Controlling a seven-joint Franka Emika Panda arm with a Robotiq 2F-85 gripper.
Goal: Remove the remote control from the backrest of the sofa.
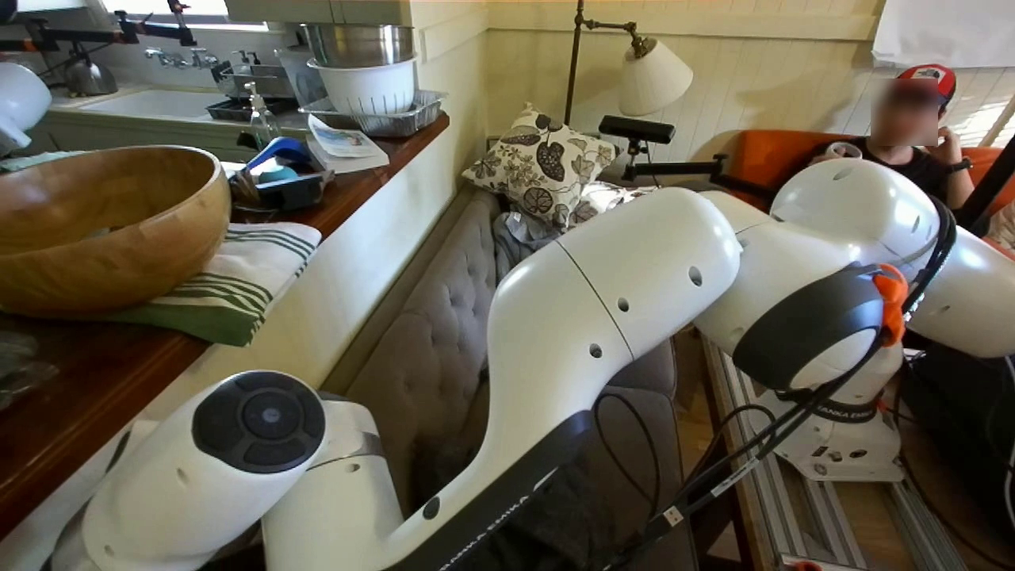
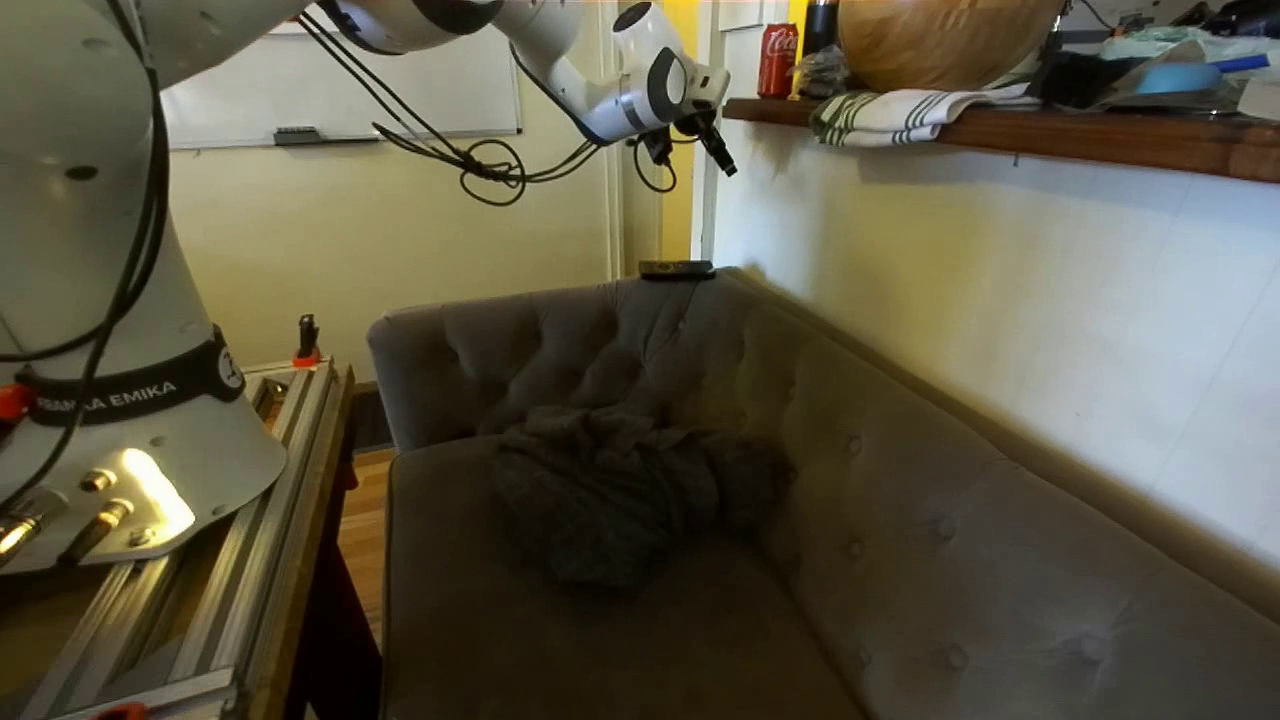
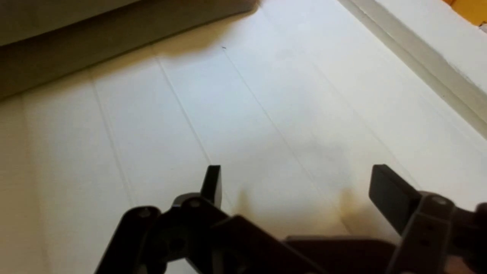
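From over here the arm (image 1: 555,309) is all glossy white curves, kinda chunky, with dark screw holes (image 1: 622,304), a roundish black button pad (image 1: 258,422), a black base band (image 2: 135,392) saying EMIKA in pale letters, loopy black cables (image 1: 836,381), a bright orange wrap (image 1: 893,305) and a black gripper (image 3: 295,186) with blocky pads (image 3: 393,198).

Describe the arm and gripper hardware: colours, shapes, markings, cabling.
White, rounded arm with dark panels and a dark, round button pad. Black base band, lettered FRANKA EMIKA. Black cables run outside the arm, looping loosely in places. Gripper: black, jointed, its two fingers ending in flat, blocky tips.
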